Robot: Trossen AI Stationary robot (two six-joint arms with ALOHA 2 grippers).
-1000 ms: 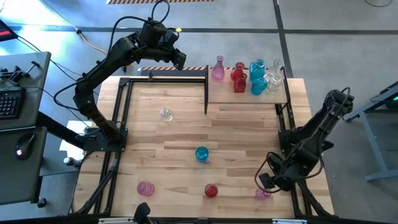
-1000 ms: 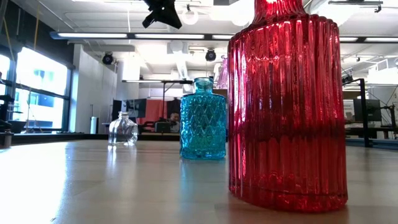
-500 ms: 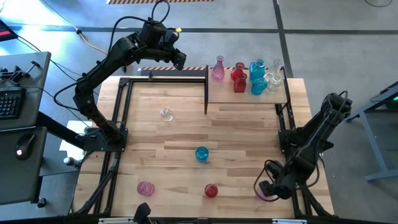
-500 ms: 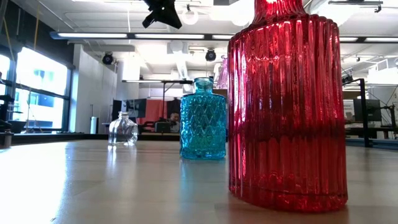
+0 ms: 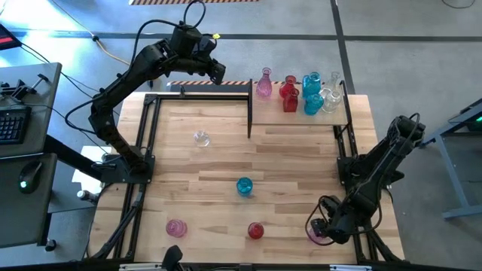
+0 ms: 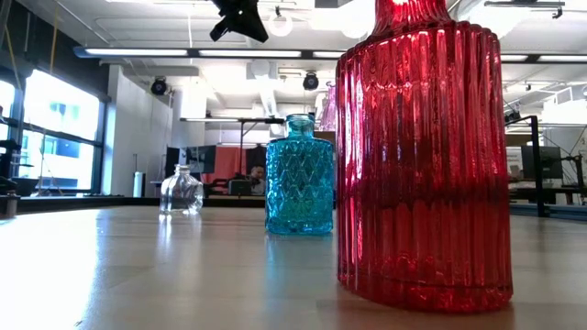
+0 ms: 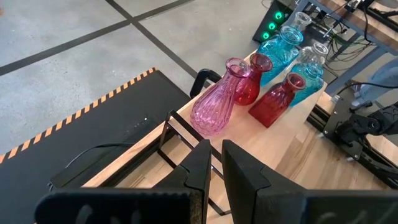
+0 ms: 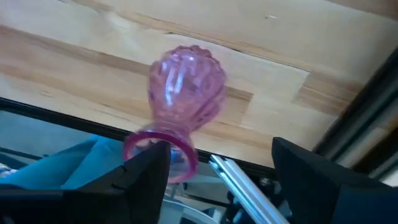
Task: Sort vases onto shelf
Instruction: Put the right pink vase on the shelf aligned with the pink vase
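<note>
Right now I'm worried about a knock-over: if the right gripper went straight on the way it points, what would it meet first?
The small pink vase: its neck sits just below the right gripper's open fingers. Beyond it is tabletop, though depth is hard to judge.

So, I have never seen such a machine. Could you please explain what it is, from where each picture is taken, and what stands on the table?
It is a robot with two dark arms at a wooden table. One picture looks straight down from above, one looks level across the tabletop, and one comes from a camera on each wrist.

Several glass vases stand on the pale shelf at the far right. Still on the table are a clear vase, a blue vase, a red vase and a pink vase.

The right gripper is over a small pink vase at the table's near right corner, not yet shut. The left gripper waits shut, raised near the shelf.
</note>
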